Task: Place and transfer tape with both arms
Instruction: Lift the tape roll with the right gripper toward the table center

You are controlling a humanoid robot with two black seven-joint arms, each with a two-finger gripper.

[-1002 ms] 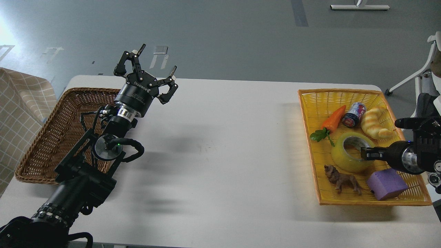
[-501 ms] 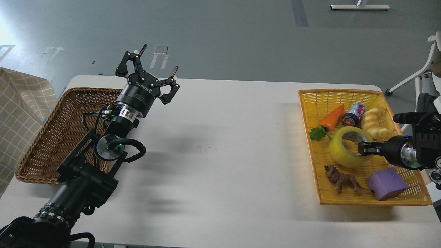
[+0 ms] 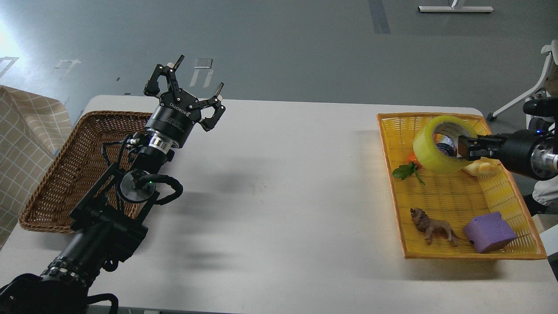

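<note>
Lifting since before, right gripper (image 3: pixel 463 147) carries tape (image 3: pixel 436 146) above yellow basket (image 3: pixel 457 200).

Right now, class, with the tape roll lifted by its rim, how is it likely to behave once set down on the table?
The tape is a round hollow ring, so on its edge it would probably roll; flat, it should sit steady. It keeps its shape in the right gripper, so it is likely stiff. Its glossy film looks somewhat slippery.

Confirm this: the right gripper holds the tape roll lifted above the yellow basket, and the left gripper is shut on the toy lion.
One thing is wrong. The head view shows the left gripper open and empty beside the brown wicker basket; the toy lion lies in the yellow basket. The right gripper does hold the tape roll lifted.
</note>
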